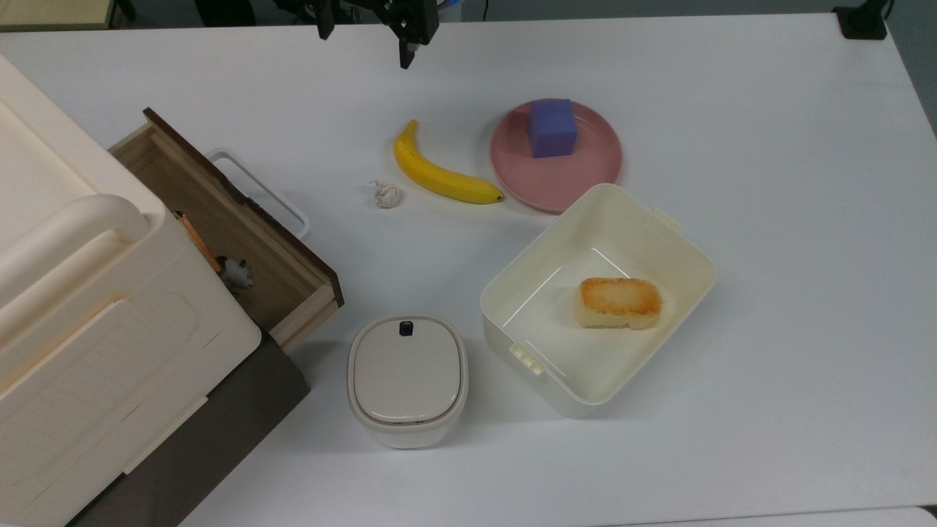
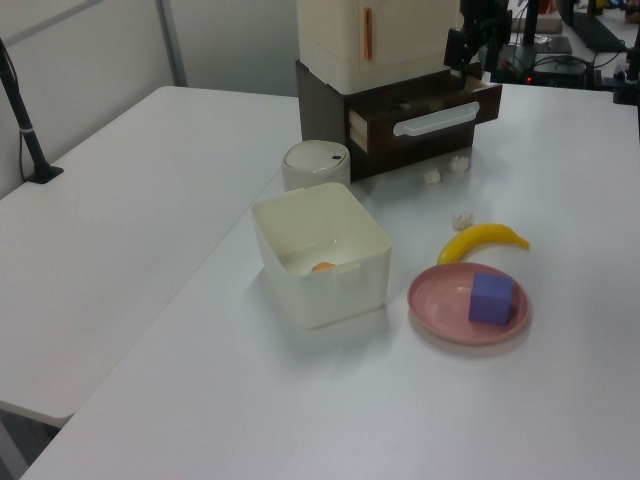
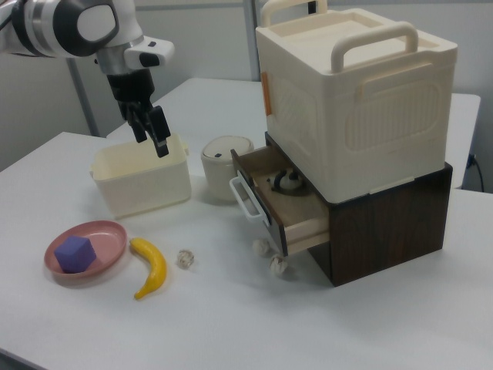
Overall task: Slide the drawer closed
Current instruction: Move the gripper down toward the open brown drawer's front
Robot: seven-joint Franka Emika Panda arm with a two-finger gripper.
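Observation:
The drawer (image 1: 233,236) stands pulled out from under the big cream cabinet (image 1: 80,307) at the top view's left. It is light wood inside, with a dark brown front and a white loop handle (image 1: 258,190). A small figurine (image 1: 236,272) lies inside it. The left view shows the drawer front (image 2: 430,112), and the drawer (image 3: 279,202) is open in the right view too. My gripper (image 1: 364,40) hangs open above the table's far edge, well apart from the handle, with nothing between its fingers. The same gripper (image 3: 152,136) appears in front of the bin in the right view.
On the white table lie a banana (image 1: 439,172), a paper ball (image 1: 386,194), a pink plate (image 1: 585,170) with a purple cube (image 1: 552,127), a cream bin (image 1: 659,241) with bread (image 1: 618,301), and a lidded round container (image 1: 407,377) near the drawer's corner.

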